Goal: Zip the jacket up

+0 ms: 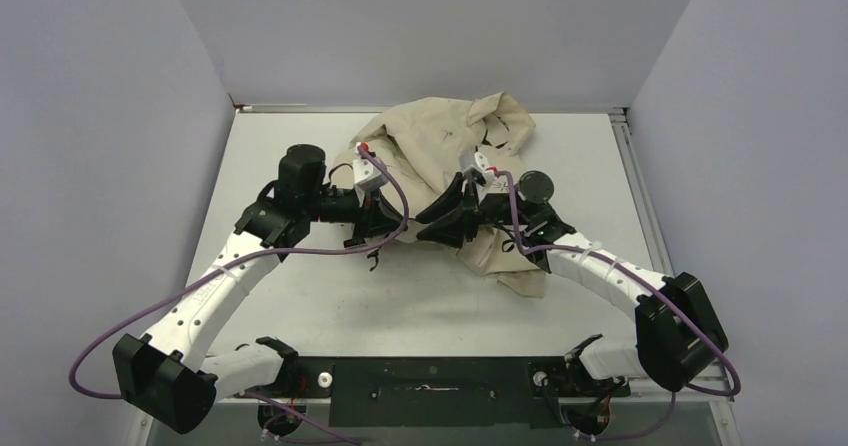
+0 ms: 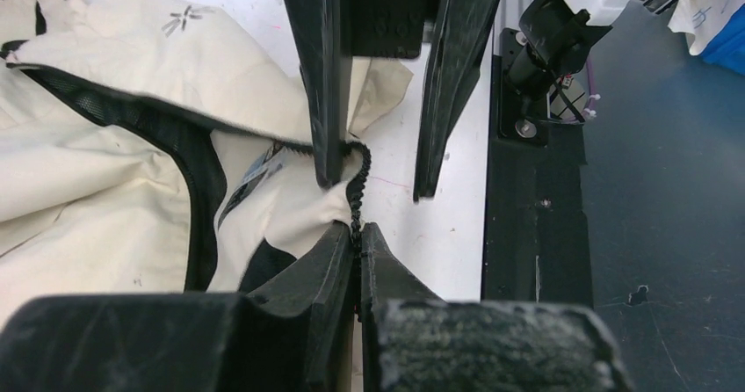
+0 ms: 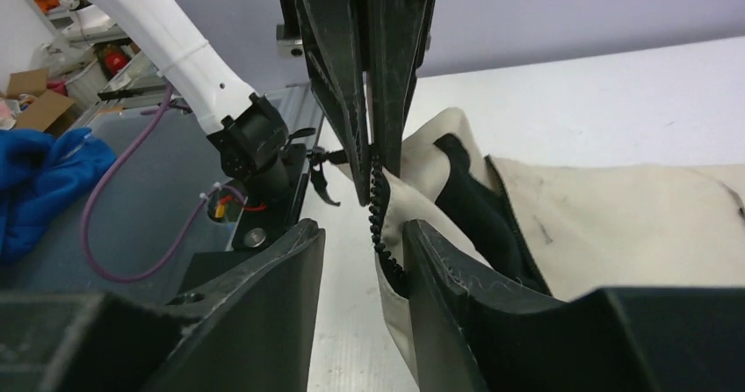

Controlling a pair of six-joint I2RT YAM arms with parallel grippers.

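White table [image 1: 330,301]; arms [image 1: 215,291] high over jacket [image 1: 430,136].

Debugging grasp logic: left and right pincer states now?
Left pincer: closed, holding the jacket by its zipper edge.
Right pincer: open, straddling the zipper edge, unclamped.

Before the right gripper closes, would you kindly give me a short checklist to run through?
1. Left gripper shut on the zipper teeth: ok.
2. Right gripper open, straddling the teeth: ok.
3. Teeth centred between the right gripper's fingers: not ok, they lie against one finger.
4. Zipper slider located: cannot tell.
5. Jacket lying flat: not ok, bunched.
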